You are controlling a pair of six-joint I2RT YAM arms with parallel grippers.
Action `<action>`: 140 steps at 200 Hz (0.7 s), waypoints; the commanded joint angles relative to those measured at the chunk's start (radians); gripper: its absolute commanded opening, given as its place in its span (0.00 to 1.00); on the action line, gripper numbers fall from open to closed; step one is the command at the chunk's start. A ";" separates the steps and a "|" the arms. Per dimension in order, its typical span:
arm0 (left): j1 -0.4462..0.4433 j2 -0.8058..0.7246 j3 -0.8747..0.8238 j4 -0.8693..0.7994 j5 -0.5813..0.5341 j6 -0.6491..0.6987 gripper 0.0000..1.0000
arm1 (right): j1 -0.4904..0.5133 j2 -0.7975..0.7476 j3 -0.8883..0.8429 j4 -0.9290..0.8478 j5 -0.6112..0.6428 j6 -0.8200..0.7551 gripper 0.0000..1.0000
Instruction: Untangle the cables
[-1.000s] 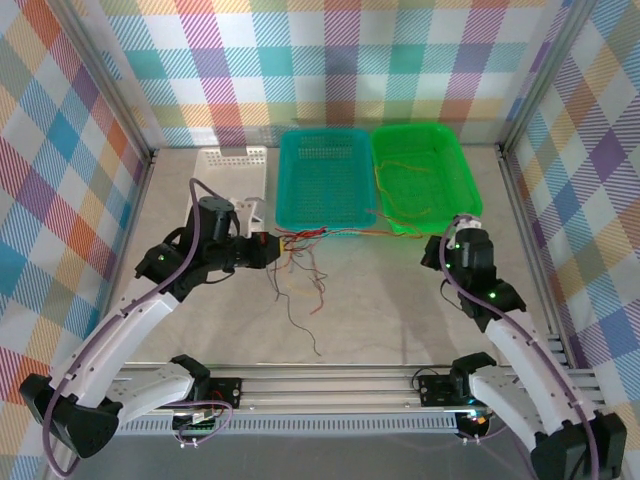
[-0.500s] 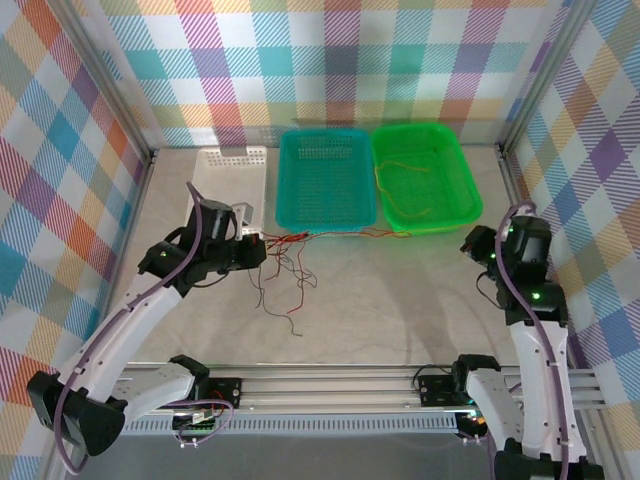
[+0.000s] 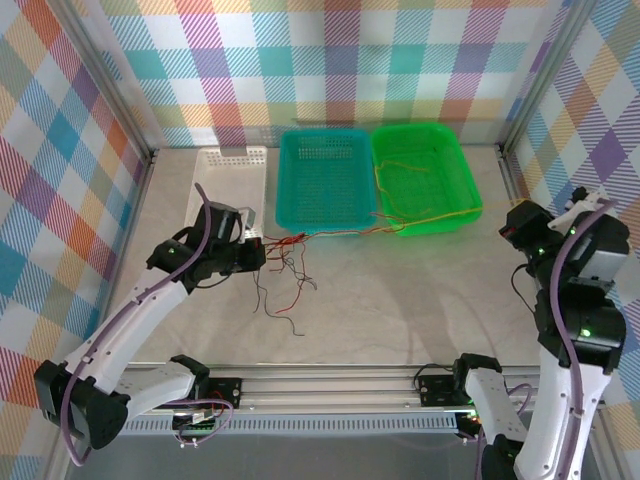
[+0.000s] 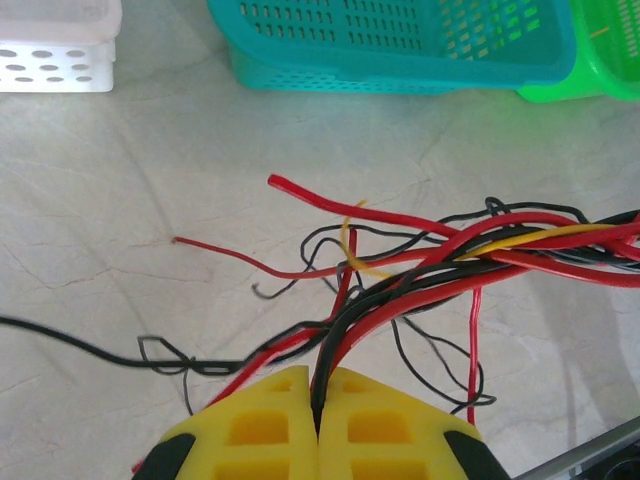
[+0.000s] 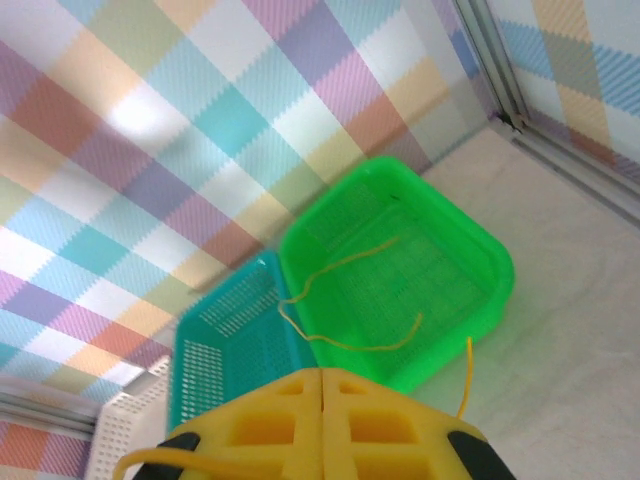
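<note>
The cables (image 3: 290, 262) are a tangle of thin red, black and yellow wires on the table in front of the teal basket. My left gripper (image 3: 262, 250) is shut on a bunch of red and black strands; in the left wrist view these strands (image 4: 420, 270) run out from between the closed yellow fingers (image 4: 270, 420). One yellow cable (image 3: 430, 218) stretches taut from the tangle past the green basket's front edge to my right gripper (image 3: 507, 224), which is lifted at the right and shut on it. Another yellow cable (image 5: 340, 300) lies inside the green basket.
The green basket (image 3: 465, 185) and the teal basket (image 3: 285, 190) stand side by side at the back, with a white perforated basket (image 3: 228, 170) to their left. Aluminium frame posts and checked walls close in both sides.
My right arm has swung right and upward, drawing the yellow cable out of the tangle into a long line. The left gripper has held the bundle nearly in place, shifting a little left.
</note>
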 commanded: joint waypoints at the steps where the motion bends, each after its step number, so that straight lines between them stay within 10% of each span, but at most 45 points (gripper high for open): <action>1: 0.021 0.025 0.003 -0.032 -0.024 0.022 0.00 | -0.009 0.015 0.139 -0.051 -0.002 0.025 0.00; 140: 0.022 0.099 0.008 -0.052 0.011 0.043 0.00 | 0.199 0.184 0.808 -0.242 0.080 -0.030 0.00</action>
